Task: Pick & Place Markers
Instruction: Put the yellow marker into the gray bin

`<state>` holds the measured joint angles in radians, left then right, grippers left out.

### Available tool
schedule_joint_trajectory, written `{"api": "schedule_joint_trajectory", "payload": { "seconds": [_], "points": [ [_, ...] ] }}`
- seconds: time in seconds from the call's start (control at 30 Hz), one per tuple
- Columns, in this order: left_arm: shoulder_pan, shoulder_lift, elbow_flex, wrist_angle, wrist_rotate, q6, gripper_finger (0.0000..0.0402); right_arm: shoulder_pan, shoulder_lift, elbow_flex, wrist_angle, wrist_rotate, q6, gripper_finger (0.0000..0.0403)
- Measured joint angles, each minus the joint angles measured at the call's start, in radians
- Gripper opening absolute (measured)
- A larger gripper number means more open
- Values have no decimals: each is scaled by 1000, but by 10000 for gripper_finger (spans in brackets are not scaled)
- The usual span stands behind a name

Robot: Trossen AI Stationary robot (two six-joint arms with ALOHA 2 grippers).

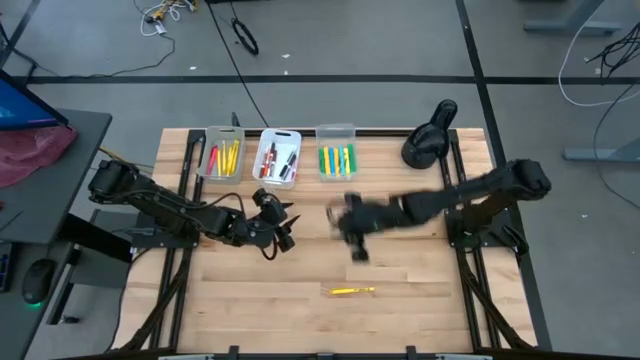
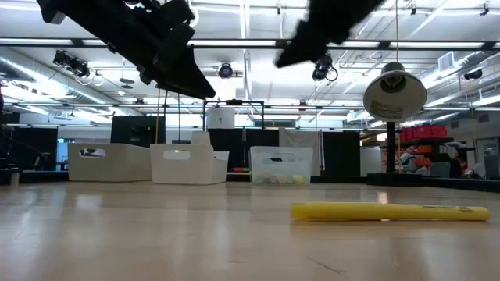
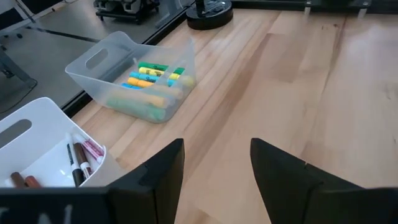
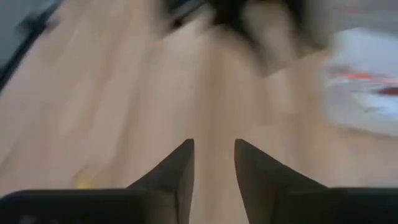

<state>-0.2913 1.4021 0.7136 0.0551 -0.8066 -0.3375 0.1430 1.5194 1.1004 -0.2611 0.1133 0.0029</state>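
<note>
One yellow marker (image 1: 350, 291) lies flat on the wooden table near its front edge and shows close up in the low view (image 2: 391, 211). More markers lie in three bins at the far edge: yellow and red ones in the left bin (image 1: 222, 155), red and dark ones in the white middle bin (image 1: 278, 157), and green and yellow ones in the clear right bin (image 1: 336, 158). My left gripper (image 1: 285, 230) hovers open in front of the middle bin with nothing between its fingers (image 3: 217, 149). My right gripper (image 1: 350, 228) is blurred above the table's middle, mostly shut and empty (image 4: 214, 146).
A black desk lamp (image 1: 430, 135) stands at the far right corner of the table, near the right arm. Bare wood lies between the bins and the loose yellow marker. In the left wrist view, the clear bin (image 3: 134, 81) and the white bin (image 3: 37, 146) lie ahead.
</note>
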Motion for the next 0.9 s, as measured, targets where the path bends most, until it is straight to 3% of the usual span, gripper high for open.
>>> {"api": "schedule_joint_trajectory", "payload": {
  "seconds": [0.1, 0.27, 0.43, 0.53, 0.63, 0.9],
  "points": [
    [-6, 0, 0, 1, 0, 0, 190, 122, -8, -106, 31, -1, 26, 112],
    [-4, 0, 0, 1, 0, -15, 190, 242, -8, -329, 203, -64, 230, 110],
    [10, 0, 0, 1, 0, -18, 190, 328, 8, -555, 593, -134, 360, 114],
    [20, 0, 0, 3, -1, -19, 190, 374, 47, -649, 815, -95, 282, 122],
    [26, 0, 0, 5, -1, -19, 190, 402, 99, -681, 931, -7, 242, 141],
    [26, 0, 0, 11, -1, -19, 190, 427, 311, -630, 994, 24, 90, 229]
  ]
}}
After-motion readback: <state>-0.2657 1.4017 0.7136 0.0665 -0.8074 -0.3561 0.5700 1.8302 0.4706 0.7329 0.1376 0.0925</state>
